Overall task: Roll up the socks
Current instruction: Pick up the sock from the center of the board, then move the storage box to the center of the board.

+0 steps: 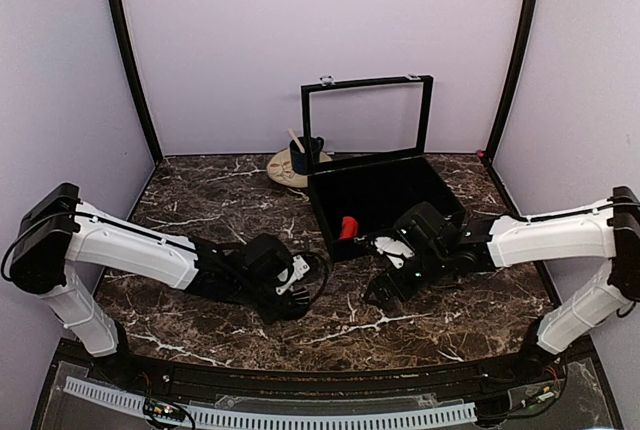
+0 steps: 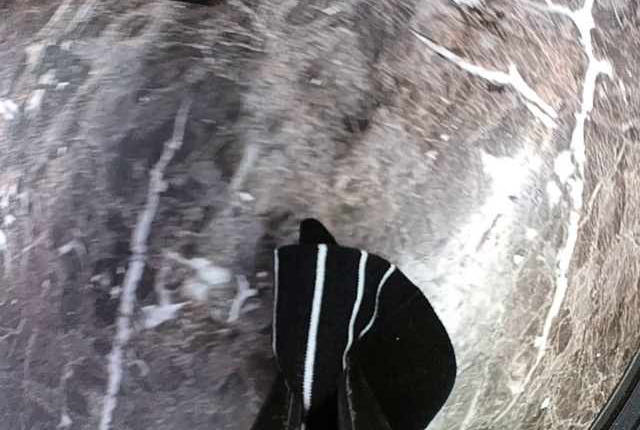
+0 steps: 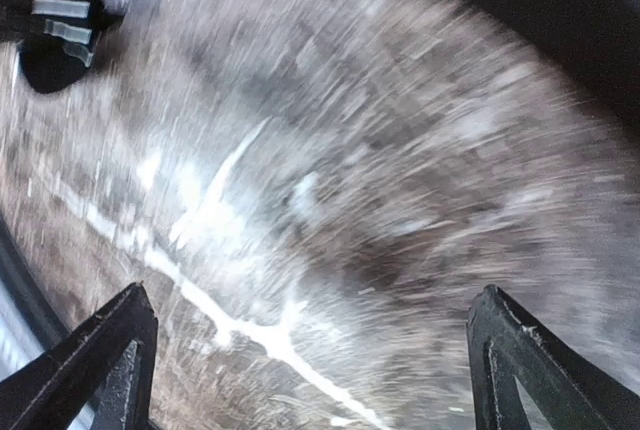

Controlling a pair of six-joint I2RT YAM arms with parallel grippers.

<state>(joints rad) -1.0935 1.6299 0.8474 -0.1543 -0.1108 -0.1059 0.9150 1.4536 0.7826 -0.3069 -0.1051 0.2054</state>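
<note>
Left end effector (image 1: 297, 287) closed, low; right end effector (image 3: 312, 302) spread wide, low.

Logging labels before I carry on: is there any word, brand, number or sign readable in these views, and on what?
No text can be read in any view.
Beige plate under the dark blue mug: dark marks, too small to read.
Black striped fabric at the left gripper: plain white stripes, no lettering.
Black box and red sock: no label shows.
</note>
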